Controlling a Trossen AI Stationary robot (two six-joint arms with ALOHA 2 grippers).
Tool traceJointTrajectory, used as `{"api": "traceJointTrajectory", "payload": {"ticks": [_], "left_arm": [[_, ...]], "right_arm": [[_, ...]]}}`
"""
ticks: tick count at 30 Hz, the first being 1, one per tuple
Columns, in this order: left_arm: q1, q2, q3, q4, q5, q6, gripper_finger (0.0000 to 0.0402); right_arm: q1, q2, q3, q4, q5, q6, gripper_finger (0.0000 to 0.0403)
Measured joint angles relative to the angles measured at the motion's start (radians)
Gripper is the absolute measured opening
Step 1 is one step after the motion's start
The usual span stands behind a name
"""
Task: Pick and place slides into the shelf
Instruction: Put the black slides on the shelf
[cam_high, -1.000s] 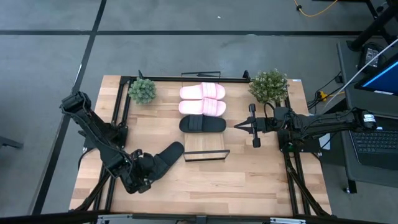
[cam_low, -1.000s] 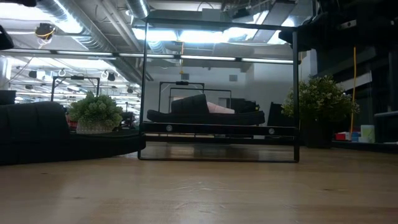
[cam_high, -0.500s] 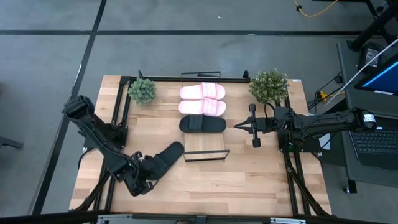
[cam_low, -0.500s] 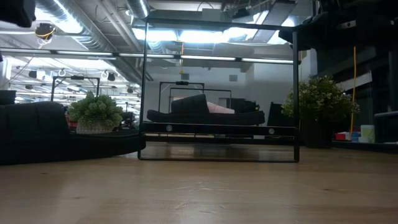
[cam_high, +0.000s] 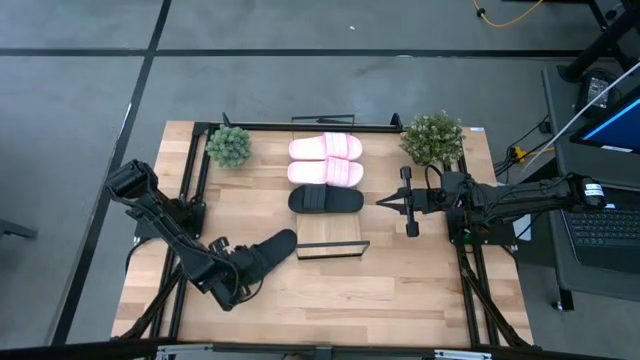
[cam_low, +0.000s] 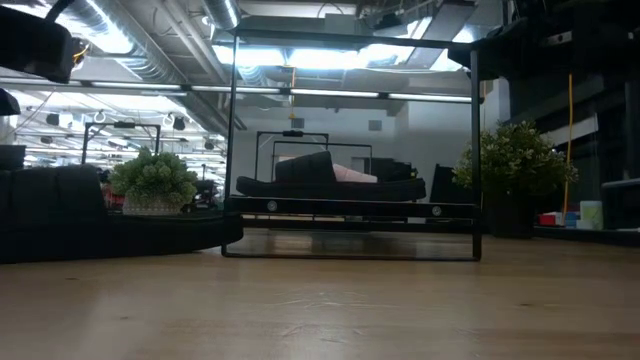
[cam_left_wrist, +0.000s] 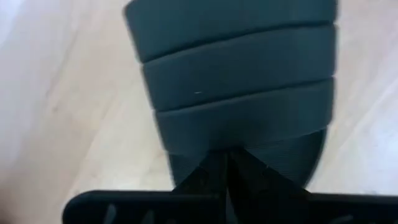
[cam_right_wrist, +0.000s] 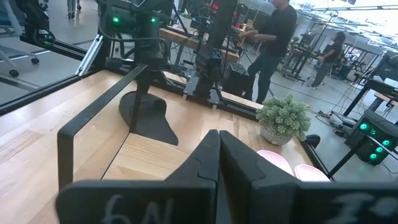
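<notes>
Black slide (cam_high: 265, 255) lies on the bench left of the shelf (cam_high: 331, 240), its long axis slanting toward that empty end. We see our left pincer (cam_high: 232, 281) shut at its toe end; our right pincer (cam_high: 385, 203) waits closed.

Two pale pink slides (cam_high: 326, 159) lie side by side, lengthwise across the shelf (cam_high: 330, 237), at its end nearest the table's far edge. A black slide (cam_high: 326, 200) lies just beside them on the near side, facing the opposite way (wide strap up). The shelf's light-wood near end, by the dark front lip, is bare. The fourth slide, black (cam_high: 262, 254), sits off the shelf towards the table's near-left corner, angled, the shut left gripper (cam_high: 237, 276) at its toe end.
</notes>
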Motion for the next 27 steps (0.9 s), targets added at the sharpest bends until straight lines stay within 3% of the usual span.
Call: {"api": "traceJointTrajectory", "payload": {"ticks": [12, 27], "left_arm": [[0.0, 0.0, 0.0, -0.068, -0.01, 0.008, 0.0], [0.0, 0.0, 0.0, -0.146, -0.097, 0.031, 0.0]], "right_arm": [[0.0, 0.0, 0.0, 0.0, 0.0, 0.0, 0.0014], [0.0, 0.0, 0.0, 0.0, 0.0, 0.0, 0.0014]]}}
